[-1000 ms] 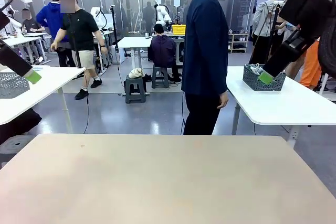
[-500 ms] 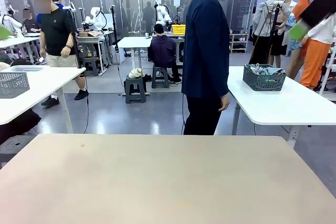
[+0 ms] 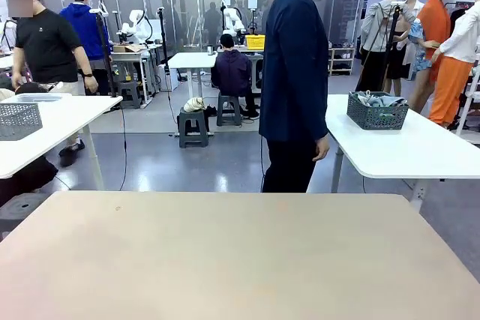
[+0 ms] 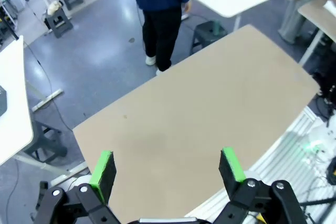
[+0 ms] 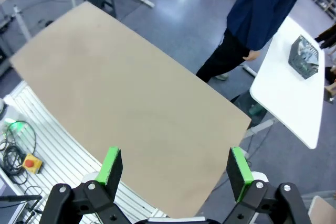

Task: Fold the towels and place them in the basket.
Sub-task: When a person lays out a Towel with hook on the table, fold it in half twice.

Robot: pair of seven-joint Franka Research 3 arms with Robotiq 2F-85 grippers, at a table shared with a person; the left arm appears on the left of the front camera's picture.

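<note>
so, left claw [image 4: 165, 156] and right claw [image 5: 174, 154] both hang wide open above the worktop [image 3: 240, 260], person [image 3: 294, 73] at its far edge.

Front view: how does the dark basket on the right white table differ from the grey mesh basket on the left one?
Shade: the dark basket is charcoal, the paler basket light grey. Contents: pale cloth bunches above the dark basket's rim; nothing rises above the paler basket's. Framing: the dark basket shows whole, the paler basket is cut by the picture's edge. Both are mesh-sided on white tables.
</note>
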